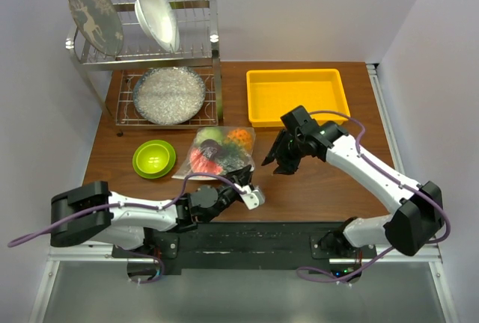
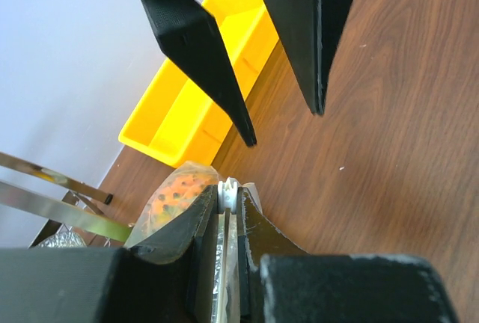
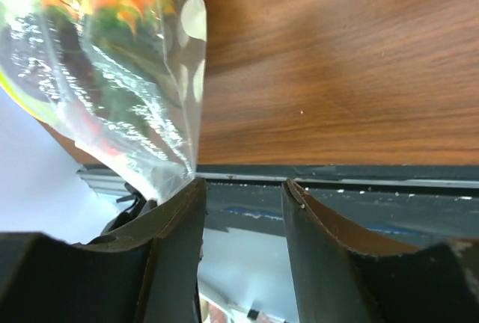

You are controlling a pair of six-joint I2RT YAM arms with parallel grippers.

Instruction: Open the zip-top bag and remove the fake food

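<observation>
The zip-top bag (image 1: 218, 151) lies mid-table, clear with white dots. The fake food (image 1: 211, 154) shows through it: red, orange and green pieces. My left gripper (image 1: 251, 194) is shut on the bag's near right corner. In the left wrist view the white zip strip (image 2: 230, 193) is pinched between its fingers (image 2: 194, 222), with the bag (image 2: 174, 192) bulging to the left. My right gripper (image 1: 281, 160) stands open just right of the bag, holding nothing. In the right wrist view its jaws (image 3: 243, 185) are apart, and the bag (image 3: 127, 69) hangs by the left finger.
A yellow tray (image 1: 296, 96) sits behind the right gripper. A lime-green bowl (image 1: 154, 158) is left of the bag. The dish rack (image 1: 213, 46) with plates fills the back left. The table's near edge (image 3: 337, 173) runs close under the right gripper.
</observation>
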